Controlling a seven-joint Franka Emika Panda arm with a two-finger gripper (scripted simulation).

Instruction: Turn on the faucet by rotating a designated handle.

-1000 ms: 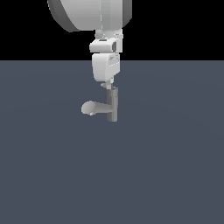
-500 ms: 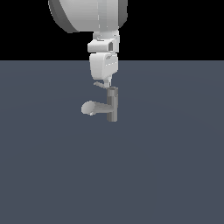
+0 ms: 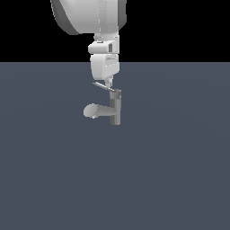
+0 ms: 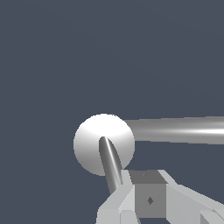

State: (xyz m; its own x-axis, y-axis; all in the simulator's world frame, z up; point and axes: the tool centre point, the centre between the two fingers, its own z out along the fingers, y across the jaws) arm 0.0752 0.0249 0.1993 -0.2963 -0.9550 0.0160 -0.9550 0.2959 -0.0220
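The faucet (image 3: 115,107) stands on the dark grey floor (image 3: 170,179) just above the centre of the exterior view, its pale spout (image 3: 95,110) reaching toward 9 o'clock. The handle (image 3: 104,86) slants up toward 10 o'clock from the post's cap. The gripper (image 3: 108,83) hangs right at the lever; its fingertips are too small there and cut off in the wrist view, so I cannot tell whether they are spread or pressed together, or touching. The arm's upper part runs off at 12 o'clock. Open floor lies all around.
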